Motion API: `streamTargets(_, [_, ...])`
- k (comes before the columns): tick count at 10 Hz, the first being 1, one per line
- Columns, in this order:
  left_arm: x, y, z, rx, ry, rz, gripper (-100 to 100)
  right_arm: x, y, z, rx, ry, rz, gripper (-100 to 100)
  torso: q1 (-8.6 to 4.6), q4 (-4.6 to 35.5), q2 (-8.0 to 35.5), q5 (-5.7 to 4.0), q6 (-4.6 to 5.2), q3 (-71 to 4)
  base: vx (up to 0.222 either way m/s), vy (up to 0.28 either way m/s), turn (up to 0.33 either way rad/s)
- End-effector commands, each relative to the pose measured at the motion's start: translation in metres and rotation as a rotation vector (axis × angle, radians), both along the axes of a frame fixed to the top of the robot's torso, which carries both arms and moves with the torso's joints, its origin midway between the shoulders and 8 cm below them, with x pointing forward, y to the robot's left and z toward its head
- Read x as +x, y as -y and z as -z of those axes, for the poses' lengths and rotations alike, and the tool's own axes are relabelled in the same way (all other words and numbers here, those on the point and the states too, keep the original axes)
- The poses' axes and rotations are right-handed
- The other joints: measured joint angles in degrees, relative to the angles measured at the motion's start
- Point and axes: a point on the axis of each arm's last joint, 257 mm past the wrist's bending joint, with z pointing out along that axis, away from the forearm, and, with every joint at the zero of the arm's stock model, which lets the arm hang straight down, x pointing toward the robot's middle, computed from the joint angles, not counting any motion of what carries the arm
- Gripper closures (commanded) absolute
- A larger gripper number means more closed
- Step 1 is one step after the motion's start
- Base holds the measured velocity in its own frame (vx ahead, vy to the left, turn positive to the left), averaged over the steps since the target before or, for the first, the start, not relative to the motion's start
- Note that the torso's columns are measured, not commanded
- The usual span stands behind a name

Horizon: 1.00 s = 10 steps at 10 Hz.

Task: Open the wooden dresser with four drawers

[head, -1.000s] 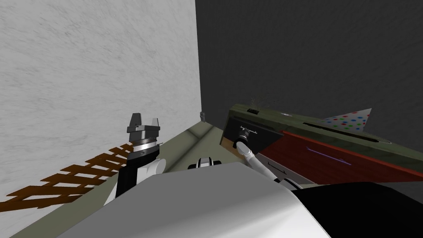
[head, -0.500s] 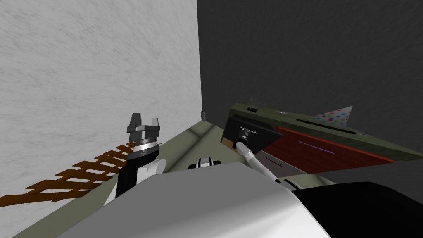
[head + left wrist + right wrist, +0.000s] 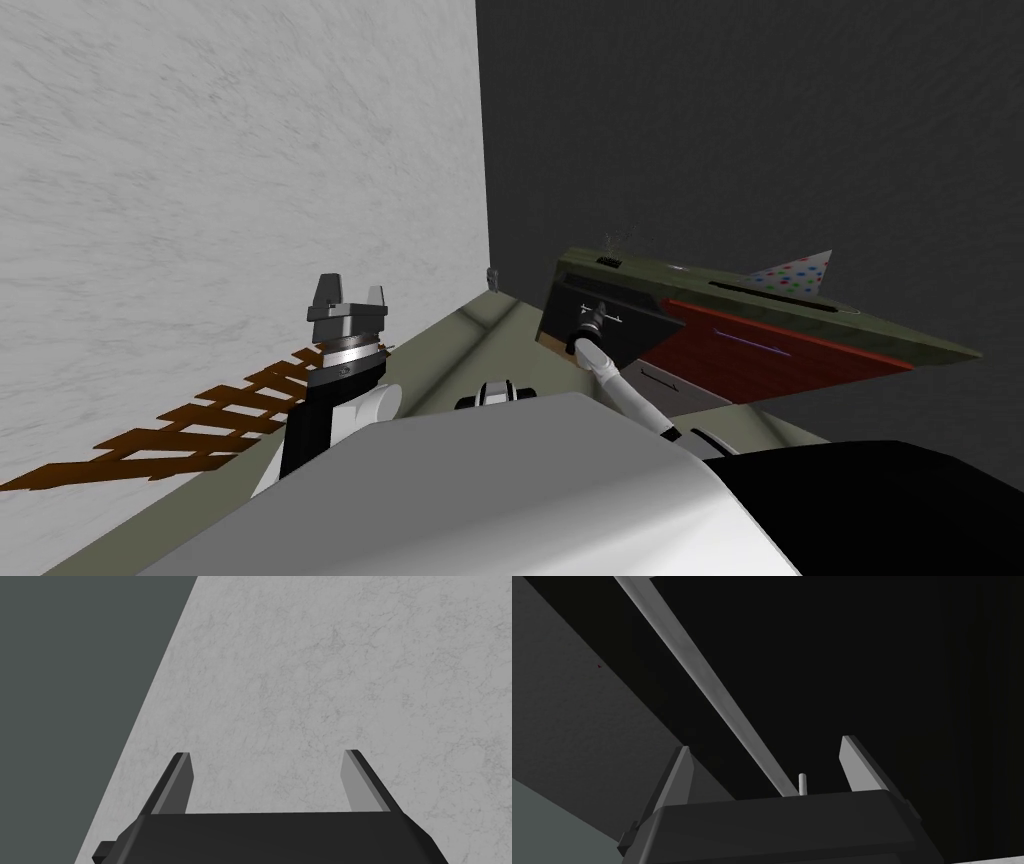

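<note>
The right gripper (image 3: 767, 743) was open, its two fingers (image 3: 857, 763) spread wide and clamped on nothing. A pale bar handle (image 3: 712, 683) ran on a slant between them, from well beyond the tips down to the gripper's dark body. A short post (image 3: 802, 782) stood just beside the bar's near end. A gap showed on either side of the bar, so neither finger pressed it. Whether the bar touched the body below could not be told. Behind the bar and fingers lay the dark front of a drawer (image 3: 640, 325).

In the head view the right arm reached out to that drawer, with the fingers at its handle (image 3: 604, 316). The drawer sat at the end of the dresser (image 3: 760, 355) nearest the room's corner. How far it stood out could not be told. A red-brown drawer front (image 3: 800, 365) lay beside it, farther from the fingers, and a grey front (image 3: 680, 390) lay below. A dotted cone (image 3: 795, 272) stood on the olive top, well apart from the fingers.

The left gripper (image 3: 347, 300) was raised near the pale wall (image 3: 250, 150). Its fingers (image 3: 175, 786) were spread just as wide, holding and touching nothing.
</note>
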Motion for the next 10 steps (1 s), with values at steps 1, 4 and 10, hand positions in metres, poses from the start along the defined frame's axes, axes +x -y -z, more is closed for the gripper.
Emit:
streamTargets(1, [0.000,0.000,0.000,0.000,0.000,0.000,0,0.012,0.008,-0.016,-0.002,0.000,-0.011,-100,-0.03,0.0,0.1,-0.02,0.00,0.0,-0.017,0.049,-0.041])
streamTargets(4, [0.000,0.000,0.000,0.000,0.000,0.000,0,0.025,0.016,-0.035,-0.005,0.003,-0.025,-100,-0.03,0.0,0.1,-0.04,0.01,0.1,-0.027,0.051,-0.037])
streamTargets(10, [0.000,0.000,0.000,0.000,0.000,0.000,0,0.026,0.020,-0.031,-0.001,-0.009,-0.025,0,0.02,0.1,0.1,0.02,0.01,0.1,-0.005,0.015,-0.009])
